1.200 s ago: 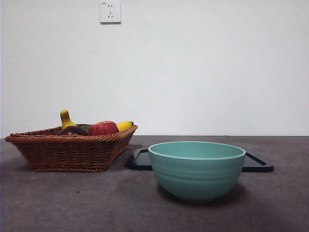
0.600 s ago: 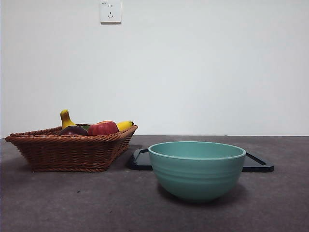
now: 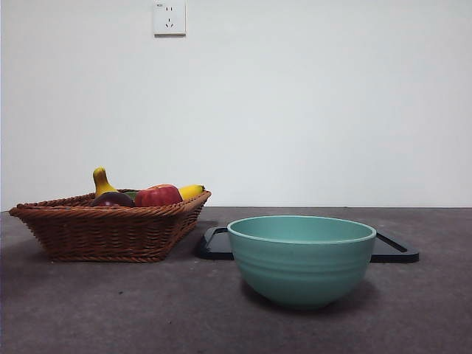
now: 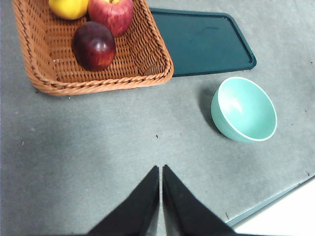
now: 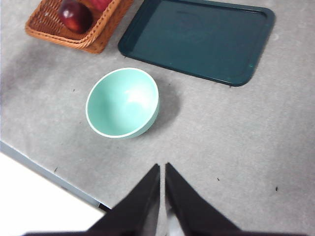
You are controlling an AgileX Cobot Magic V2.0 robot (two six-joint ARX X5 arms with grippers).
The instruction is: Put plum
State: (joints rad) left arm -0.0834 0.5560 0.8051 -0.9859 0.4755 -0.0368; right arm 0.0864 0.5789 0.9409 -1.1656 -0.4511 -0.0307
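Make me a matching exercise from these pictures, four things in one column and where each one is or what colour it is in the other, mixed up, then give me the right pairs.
Things:
1. plum
2. bowl
3. tray
4. left tool

Places, colours or states:
A. flat and dark, lying on the table beyond the bowl
B. pale green, standing empty on the table
C. jaws together, holding nothing, above bare table
D. dark maroon, lying in the wicker basket beside the red apple

Pairs: 1-D, 2-B, 3-A, 4-C
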